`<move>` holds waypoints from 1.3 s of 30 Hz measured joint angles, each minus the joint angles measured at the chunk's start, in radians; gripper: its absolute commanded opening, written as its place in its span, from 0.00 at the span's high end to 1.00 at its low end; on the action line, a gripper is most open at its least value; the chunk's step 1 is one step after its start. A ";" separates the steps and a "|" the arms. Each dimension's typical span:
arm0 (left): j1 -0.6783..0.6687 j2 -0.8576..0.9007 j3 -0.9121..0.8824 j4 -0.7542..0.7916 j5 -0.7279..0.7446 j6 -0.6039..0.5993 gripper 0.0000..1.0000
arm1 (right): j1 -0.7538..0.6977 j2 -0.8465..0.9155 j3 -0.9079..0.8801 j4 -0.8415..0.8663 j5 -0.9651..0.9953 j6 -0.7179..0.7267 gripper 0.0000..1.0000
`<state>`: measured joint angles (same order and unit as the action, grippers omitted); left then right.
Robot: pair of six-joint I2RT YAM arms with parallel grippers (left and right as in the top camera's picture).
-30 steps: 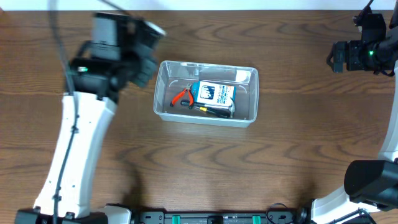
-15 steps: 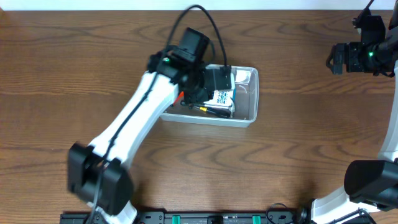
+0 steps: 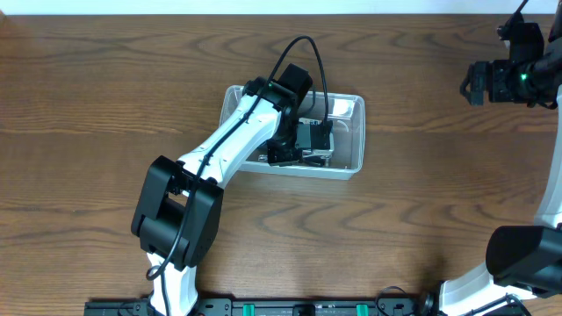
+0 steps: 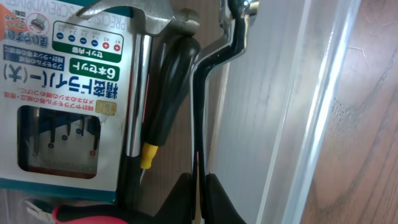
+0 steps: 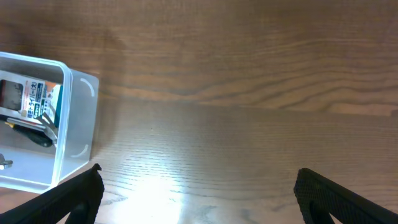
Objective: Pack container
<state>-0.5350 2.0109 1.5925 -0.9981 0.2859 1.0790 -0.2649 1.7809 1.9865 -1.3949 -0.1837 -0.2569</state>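
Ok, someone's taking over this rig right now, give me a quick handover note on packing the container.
Left gripper: inside the container, fingers apparently shut on a thin silver tool.
Right gripper: open, over bare table, away from the container.
Done: screwdriver set box, hammer, black-handled screwdriver and red-handled pliers lie in the container.
Left: release the thin silver tool and withdraw.

blue-and-white box (image 4: 62, 93) reads "精密ドライバー(大)", "6本セット" and, partly cut off, "screwdriver"
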 measured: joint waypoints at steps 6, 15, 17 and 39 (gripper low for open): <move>0.000 0.000 -0.002 0.000 0.003 -0.002 0.71 | 0.000 0.000 0.000 0.000 0.000 0.000 0.01; 0.000 0.000 -0.002 0.001 0.003 -0.005 0.65 | 0.000 0.000 0.000 0.000 0.000 0.000 0.01; 0.002 0.000 -0.002 0.002 -0.004 -0.006 0.63 | 0.000 0.000 0.000 0.000 0.000 0.000 0.01; 0.559 -0.407 0.157 0.034 -0.298 -0.632 0.13 | 0.008 0.000 -0.002 0.269 -0.001 0.047 0.01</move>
<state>0.0242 1.6035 1.7493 -0.9642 -0.0120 0.4473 -0.2565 1.7809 1.9846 -1.1255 -0.1848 -0.2104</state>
